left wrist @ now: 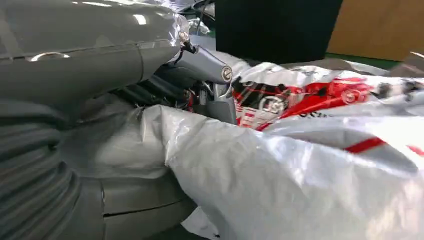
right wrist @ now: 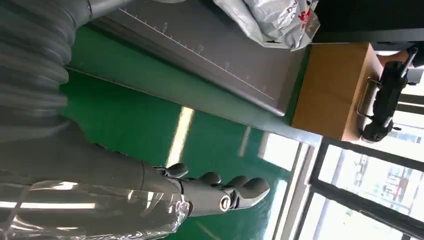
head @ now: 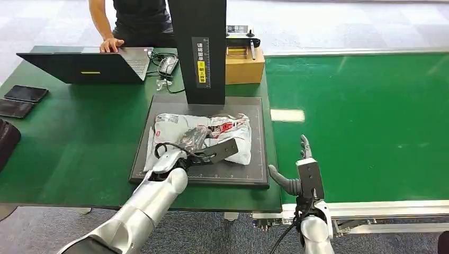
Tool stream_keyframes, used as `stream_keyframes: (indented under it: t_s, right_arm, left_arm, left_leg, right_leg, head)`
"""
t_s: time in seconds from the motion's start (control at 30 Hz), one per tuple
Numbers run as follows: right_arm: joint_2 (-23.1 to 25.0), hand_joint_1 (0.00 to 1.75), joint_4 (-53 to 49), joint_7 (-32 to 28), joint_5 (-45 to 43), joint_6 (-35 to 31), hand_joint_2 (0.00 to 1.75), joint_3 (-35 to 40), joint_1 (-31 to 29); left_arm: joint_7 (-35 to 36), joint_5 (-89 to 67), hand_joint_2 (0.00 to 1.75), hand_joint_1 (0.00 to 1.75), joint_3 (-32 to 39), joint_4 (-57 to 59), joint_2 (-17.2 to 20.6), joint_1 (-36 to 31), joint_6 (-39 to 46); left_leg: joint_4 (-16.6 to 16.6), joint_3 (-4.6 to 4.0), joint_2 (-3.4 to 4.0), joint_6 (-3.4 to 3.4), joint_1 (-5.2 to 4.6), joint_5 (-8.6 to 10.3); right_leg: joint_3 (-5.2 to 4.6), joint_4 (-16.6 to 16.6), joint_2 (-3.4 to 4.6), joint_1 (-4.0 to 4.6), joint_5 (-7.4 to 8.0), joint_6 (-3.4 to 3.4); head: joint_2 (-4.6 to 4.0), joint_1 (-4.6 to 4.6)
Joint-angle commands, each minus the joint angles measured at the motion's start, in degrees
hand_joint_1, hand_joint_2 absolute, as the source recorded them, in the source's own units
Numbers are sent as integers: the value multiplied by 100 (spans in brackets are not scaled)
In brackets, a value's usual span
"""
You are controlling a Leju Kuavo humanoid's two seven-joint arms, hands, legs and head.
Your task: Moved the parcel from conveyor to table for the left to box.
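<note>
The crinkled white-and-red plastic parcel [head: 212, 132] lies on the dark grey gridded mat [head: 254, 174], gripped by the left hand [head: 198, 151]. A black upright column [head: 198, 50] stands just behind. The right hand [head: 302, 177] hovers empty, fingers apart, over the green conveyor belt [head: 365, 121].

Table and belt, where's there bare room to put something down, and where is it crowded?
The belt right of the mat is bare, past the open right hand. The table is free between the laptop, phones and mat. It is crowded on the mat, where the left hand rests on the parcel, and behind it around the stand and box.
</note>
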Motion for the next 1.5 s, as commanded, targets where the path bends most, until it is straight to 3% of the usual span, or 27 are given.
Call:
stream_keyframes:
  t_s: [0.03, 0.27, 0.43, 0.93, 1.17, 1.3, 1.33, 1.37, 1.5]
  right_arm:
    - [-196, 0, 91, 21, -51, 2, 175, 164, -18]
    - [-233, 0, 108, 6, -99, 35, 175, 211, -19]
    - [-239, 0, 87, -9, -119, 49, 175, 245, 39]
    - [-366, 0, 246, -94, -260, -33, 175, 352, 15]
    - [-424, 0, 301, -100, -348, -93, 175, 398, 11]
    - [-405, 0, 301, -100, -361, -99, 175, 395, 31]
    - [-408, 0, 308, -101, -366, -102, 175, 392, 10]
    - [-417, 0, 324, -102, -364, -99, 175, 397, -37]
    - [-420, 0, 337, -86, -381, -101, 175, 379, -119]
  left_arm:
    - [-165, 63, 175, 175, 285, 52, 327, -17, 366]
    - [-305, -186, 175, 175, 300, 60, 632, -159, 765]
    - [101, -450, 175, 175, 516, 134, 956, -303, 1009]
    - [944, -847, 175, 175, 2013, 706, 2337, -685, 1170]
    - [984, -779, 175, 175, 2653, 882, 2807, -712, 1210]
    - [852, -673, 175, 175, 2957, 925, 2854, -632, 1400]
    - [733, -468, 175, 7, 3165, 1015, 2827, -663, 1193]
    - [624, -394, 175, 0, 3257, 997, 2817, -674, 1083]
    - [604, -481, 175, 0, 3232, 940, 2769, -671, 1150]
  left_leg:
    - [-10, 14, 9, -17, 3, 0]
    - [-5, 8, 8, -14, 4, 0]
    - [-6, 12, 9, -22, 7, 0]
    - [-4, 11, 27, -27, 11, 1]
    - [-3, 6, 32, -28, 14, 3]
    - [-5, 6, 22, -29, 13, 4]
    - [-6, 5, 19, -25, 10, 5]
    - [-10, 12, 19, -31, 13, 6]
    - [-3, -1, 12, -21, 9, 7]
  right_leg:
    - [10, -8, 15, -1, 3, 6]
    - [4, -4, 13, 1, 2, 4]
    - [7, -2, 15, 3, 2, 6]
    - [-2, 7, 33, 8, 2, -1]
    - [-6, 8, 37, 10, 1, -4]
    - [-5, 8, 29, 9, -2, -3]
    - [-6, 9, 24, 7, -3, -5]
    - [1, 3, 26, 8, -2, -2]
    - [-9, 10, 17, 6, -3, -5]
  head:
    - [0, 0]
    - [0, 2]
    - [0, 0]
    - [0, 0]
    - [0, 0]
    - [0, 0]
    - [0, 0]
    - [0, 0]
    - [0, 0]
